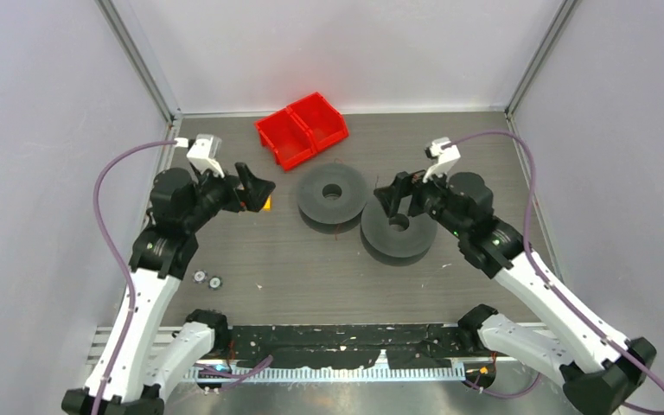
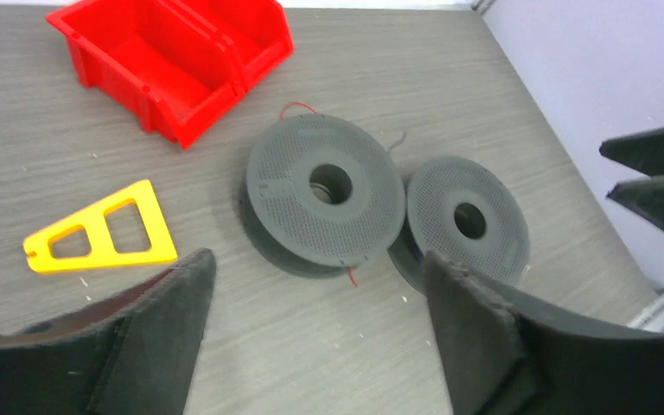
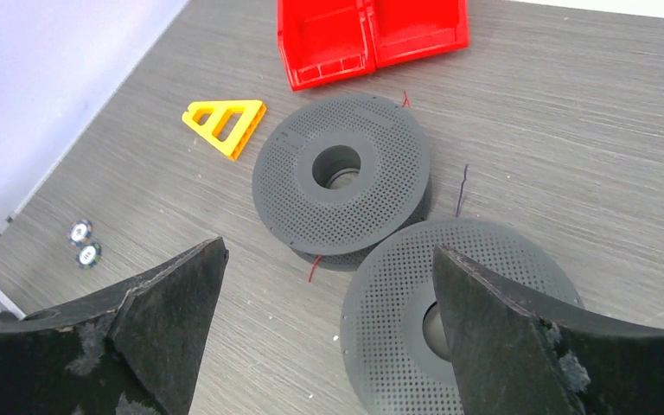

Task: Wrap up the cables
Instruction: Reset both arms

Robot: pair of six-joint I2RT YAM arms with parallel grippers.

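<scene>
Two dark grey perforated disc spools lie flat mid-table: one (image 1: 333, 192) nearer the back, another (image 1: 398, 226) overlapping its front right. Short ends of thin red cable (image 2: 351, 277) stick out from under the back spool (image 2: 324, 194), one at its near edge and one at its far edge (image 3: 405, 98). A thin dark wire end (image 3: 461, 190) lies beside the spools. My left gripper (image 1: 255, 192) is open and empty, left of the spools. My right gripper (image 1: 395, 197) is open and empty, above the front spool (image 3: 450, 303).
A red double bin (image 1: 303, 130) stands at the back behind the spools. A yellow triangular plate (image 2: 99, 229) lies on the table below my left gripper. Two small round metal pieces (image 1: 207, 278) lie at the front left. Enclosure walls bound the table's sides and back.
</scene>
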